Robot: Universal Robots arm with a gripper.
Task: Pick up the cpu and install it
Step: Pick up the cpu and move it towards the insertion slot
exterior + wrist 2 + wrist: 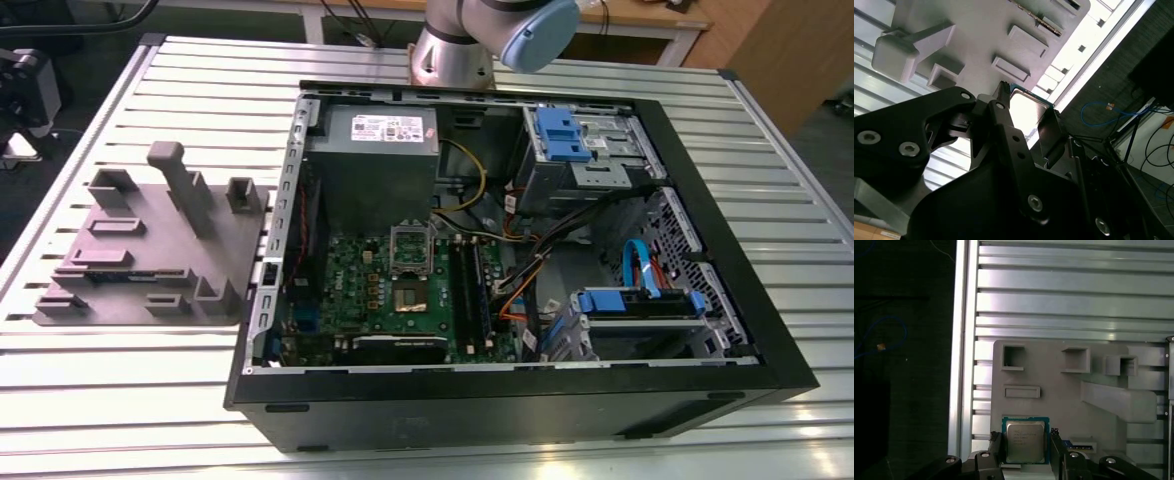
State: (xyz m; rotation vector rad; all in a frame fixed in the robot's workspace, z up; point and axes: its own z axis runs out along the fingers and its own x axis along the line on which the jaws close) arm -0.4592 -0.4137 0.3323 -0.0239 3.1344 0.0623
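Left to right in the exterior view: grey fixture [147,250] on the slatted tabletop [120,410], then the open case [534,410] just beside it. The green board [350,280] lies flat inside, on the fixture side.

Your tool [1026,446] is clamped narrow on the cpu [1025,439]. In the first wrist view the fingers [995,446] sit on two opposite edges, with the metal top facing the camera and square to them. The part is square, so you have no long axis to line up.

The cpu looks clear of the fixture, hanging over the fixture's edge region. My read: the board is off to the exterior view's right of it.

Arm [461,50]: the base stands behind the case and the links run off the top. Judge the tool high and pointing down.
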